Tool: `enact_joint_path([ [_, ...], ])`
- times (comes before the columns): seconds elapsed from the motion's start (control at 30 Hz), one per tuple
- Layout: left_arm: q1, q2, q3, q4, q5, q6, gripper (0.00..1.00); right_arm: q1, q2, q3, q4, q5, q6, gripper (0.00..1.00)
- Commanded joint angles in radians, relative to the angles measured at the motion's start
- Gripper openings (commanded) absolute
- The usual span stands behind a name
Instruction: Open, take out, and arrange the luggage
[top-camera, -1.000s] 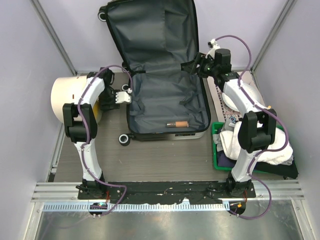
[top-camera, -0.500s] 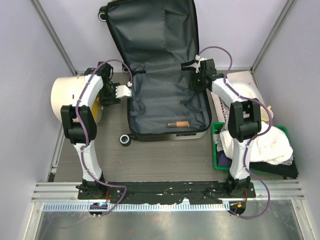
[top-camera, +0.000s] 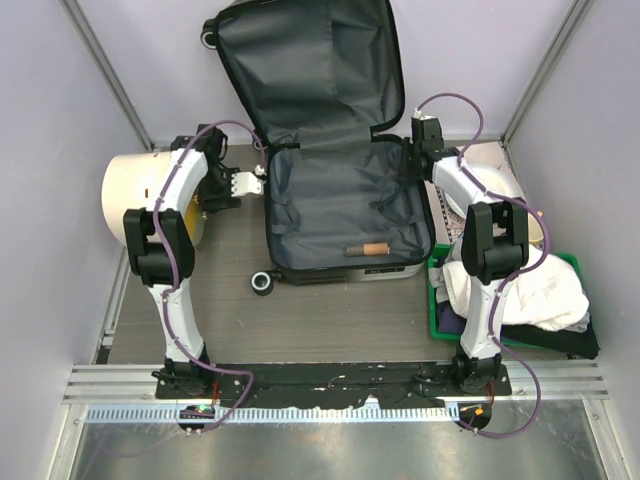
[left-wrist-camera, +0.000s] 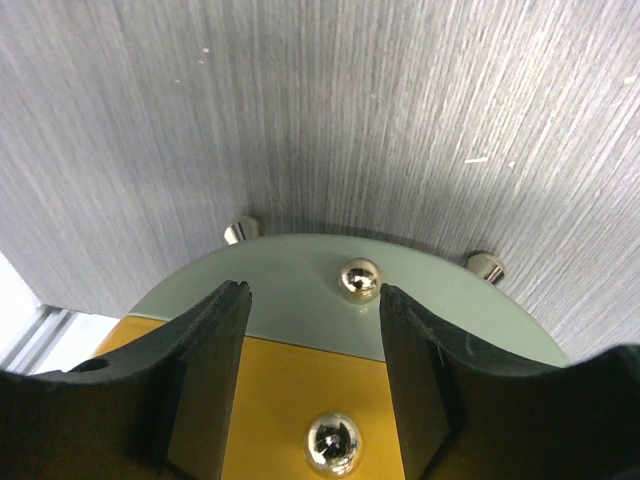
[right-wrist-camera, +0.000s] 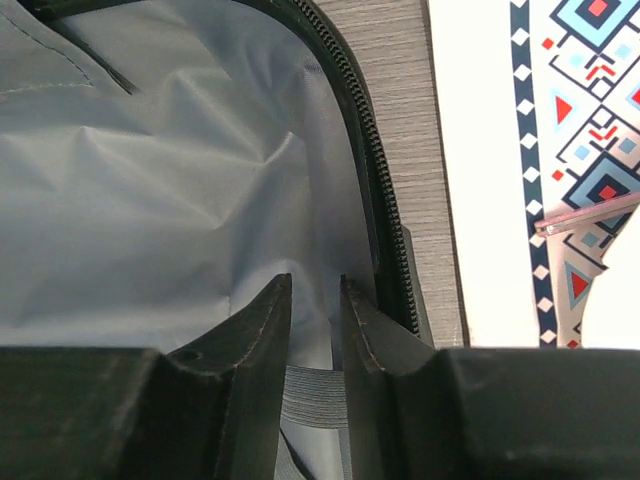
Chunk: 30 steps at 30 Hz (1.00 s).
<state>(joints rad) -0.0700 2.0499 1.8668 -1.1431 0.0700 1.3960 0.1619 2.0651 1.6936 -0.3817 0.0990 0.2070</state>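
**Both arms reach far forward from their bases**

The left arm (top-camera: 172, 215) bends at a raised elbow, and the left gripper (left-wrist-camera: 310, 295) has its fingers spread wide. The right arm (top-camera: 478, 205) angles inward, and the right gripper (right-wrist-camera: 312, 285) shows only a narrow slit between its fingers

suitcase (top-camera: 345, 210) lies open, right fingers (right-wrist-camera: 262, 340) over its right rim, left fingers (top-camera: 243, 185) just off its left side. cylindrical bin (top-camera: 140, 195) sits left of the left fingers, small cylinder (top-camera: 362, 248) inside the case between both.
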Motion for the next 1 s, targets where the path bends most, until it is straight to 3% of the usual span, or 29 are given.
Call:
enact_joint_path([
  [0.0,-0.014,0.033,0.031,-0.059,-0.055,0.023,0.59,-0.068,-0.056,-0.037,-0.02,0.093,-0.005,0.36],
  [0.13,-0.033,0.055,0.031,-0.084,-0.12,0.021,0.58,-0.068,-0.062,-0.025,-0.016,0.013,0.006,0.43],
  [0.63,-0.033,0.13,0.043,-0.116,-0.266,0.008,0.5,-0.07,-0.066,0.002,-0.016,0.001,0.028,0.44],
  [0.8,-0.034,0.133,0.037,-0.112,-0.259,0.014,0.41,-0.068,-0.063,0.001,-0.011,0.004,0.025,0.44],
  [0.97,-0.036,0.118,0.048,-0.115,-0.178,0.012,0.26,-0.068,-0.062,0.001,-0.011,0.004,0.025,0.44],
])
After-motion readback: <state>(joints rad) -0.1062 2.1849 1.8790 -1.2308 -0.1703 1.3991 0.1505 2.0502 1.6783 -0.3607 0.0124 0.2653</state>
